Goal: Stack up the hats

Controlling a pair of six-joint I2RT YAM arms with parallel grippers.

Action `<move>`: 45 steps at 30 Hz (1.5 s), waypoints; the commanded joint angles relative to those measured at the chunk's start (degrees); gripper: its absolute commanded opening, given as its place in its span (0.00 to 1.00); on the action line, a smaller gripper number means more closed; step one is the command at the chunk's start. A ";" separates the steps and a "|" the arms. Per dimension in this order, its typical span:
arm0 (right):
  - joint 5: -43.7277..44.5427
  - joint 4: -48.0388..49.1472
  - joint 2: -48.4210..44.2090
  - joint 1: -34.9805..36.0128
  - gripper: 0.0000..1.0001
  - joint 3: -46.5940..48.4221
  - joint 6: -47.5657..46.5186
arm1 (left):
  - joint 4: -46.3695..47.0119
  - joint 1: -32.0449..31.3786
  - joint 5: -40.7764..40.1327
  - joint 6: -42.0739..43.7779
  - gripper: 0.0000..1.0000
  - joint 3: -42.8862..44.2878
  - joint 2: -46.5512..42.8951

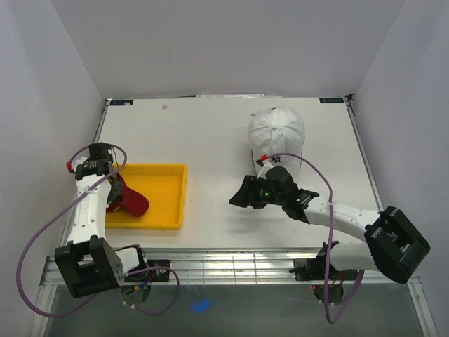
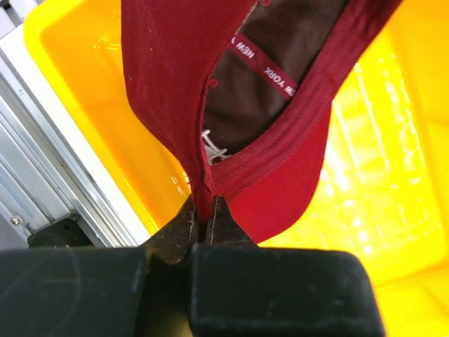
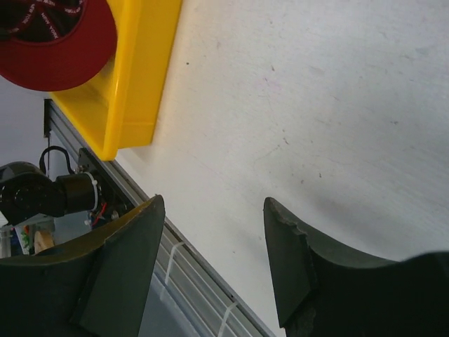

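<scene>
We see the flat white table (image 1: 210,133) bearing a shallow yellow plastic tray (image 1: 158,167) at its 8 o'clock and a domed white fabric cap (image 1: 278,130) at its 1 o'clock, which is probably the base of the stack. The red fabric baseball cap (image 2: 168,84) still rests in the tray, held by its edge, we judge so that it can clear the tray wall. Our left gripper (image 2: 208,210) is clenched on that edge. Our right gripper (image 3: 210,210) is released and empty at the white cap's 7 o'clock. It may stand in the red cap's route.
</scene>
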 commanded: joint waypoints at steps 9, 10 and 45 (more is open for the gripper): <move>5.02 -4.12 6.27 7.80 0.63 20.86 -14.88 | 0.88 0.13 6.43 7.27 0.00 10.89 -5.14; 5.28 -4.03 6.71 8.07 0.63 21.91 -15.58 | 0.44 0.13 6.43 7.53 0.00 11.59 -5.41; 33.85 10.21 30.00 39.62 0.66 48.99 -68.41 | -1.59 -2.95 29.10 1.38 0.00 15.11 -13.50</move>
